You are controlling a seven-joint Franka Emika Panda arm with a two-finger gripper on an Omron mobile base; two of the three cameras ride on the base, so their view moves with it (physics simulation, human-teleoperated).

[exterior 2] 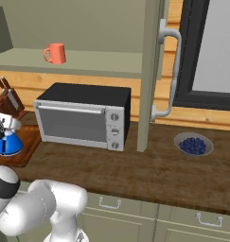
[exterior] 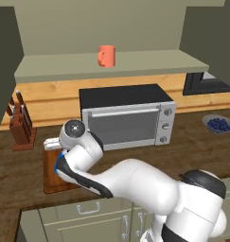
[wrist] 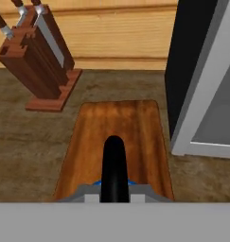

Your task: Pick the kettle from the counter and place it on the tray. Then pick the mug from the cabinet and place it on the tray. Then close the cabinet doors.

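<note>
My gripper point(wrist: 114, 193) is shut on the thin black arched handle of the blue kettle point(wrist: 98, 182), whose dome just shows beneath the fingers. The kettle point(exterior 2: 6, 145) sits low over the reddish-brown tray point(wrist: 117, 124) on the dark counter point(exterior 2: 149, 170); I cannot tell if it touches the board. In the left base view the gripper point(exterior: 53, 145) is above the kettle point(exterior: 60, 163) and the tray point(exterior: 52, 183), partly hidden by my arm. The orange mug point(exterior: 106, 56) stands upright on the shelf of the open cabinet point(exterior: 111, 68). One cabinet door point(exterior 2: 152, 71) stands open.
A silver toaster oven point(exterior: 128, 118) stands just right of the tray. A wooden knife block point(exterior: 21, 124) is behind the tray to the left. A bowl of blue berries point(exterior 2: 193, 144) sits far right on the counter.
</note>
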